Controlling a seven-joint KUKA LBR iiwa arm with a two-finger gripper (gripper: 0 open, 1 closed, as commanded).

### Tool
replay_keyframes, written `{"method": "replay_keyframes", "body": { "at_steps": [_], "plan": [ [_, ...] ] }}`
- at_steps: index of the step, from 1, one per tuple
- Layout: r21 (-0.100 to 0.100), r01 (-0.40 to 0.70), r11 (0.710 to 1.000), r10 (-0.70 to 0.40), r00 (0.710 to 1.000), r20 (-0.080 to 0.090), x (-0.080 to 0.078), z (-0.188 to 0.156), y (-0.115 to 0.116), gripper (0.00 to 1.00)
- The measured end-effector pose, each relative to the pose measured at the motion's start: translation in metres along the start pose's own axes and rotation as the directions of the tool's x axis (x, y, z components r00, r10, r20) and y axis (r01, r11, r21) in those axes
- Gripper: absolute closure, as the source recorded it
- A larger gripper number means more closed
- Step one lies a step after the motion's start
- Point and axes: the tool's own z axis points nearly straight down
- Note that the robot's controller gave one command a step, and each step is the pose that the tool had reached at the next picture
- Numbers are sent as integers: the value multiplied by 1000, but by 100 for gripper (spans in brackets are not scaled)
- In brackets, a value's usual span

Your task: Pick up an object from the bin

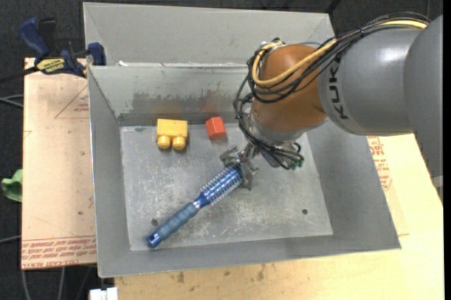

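1. We find the gripper (239, 166) low in the bin (296, 203). It sits at the bristled upper-right end of a blue brush (201, 198), which lies slantwise across the floor with its handle running down to the lower left.
2. We cannot tell whether the gripper is apart, together or clamped on the bristles (the orange wrist cover (289, 91) and its cables (303, 63) hang right over it). So we treat the brush as not yet secured.
3. We judge the step in hand to be the grasp on the brush's head. To do it well, we would close across the brush's narrow width, square to its long axis.
4. Bristles give and slip. We think a grip that reaches the stem inside the head, or sits where head meets handle, would hold better than one on the bristle tips.
5. The grip is at one end, so the long handle will likely droop on lifting. We would raise it straight up and gently, watching for the brush swinging or pulling free.
6. The yellow block with two round studs (172, 134) and the small orange cube (215, 127) lie near the back wall, apart from the brush. The cube is the nearer to the gripper, but neither should hinder a straight lift.
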Motion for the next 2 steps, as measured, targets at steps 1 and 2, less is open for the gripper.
{"method": "replay_keyframes", "body": {
  "at_steps": [1,2],
  "plan": [
    [1,-2,1000,2,1000,2,-1,-36,0,100],
    [-1,-4,1000,4,1000,-1,-2,-40,0,100]
  ]
}}
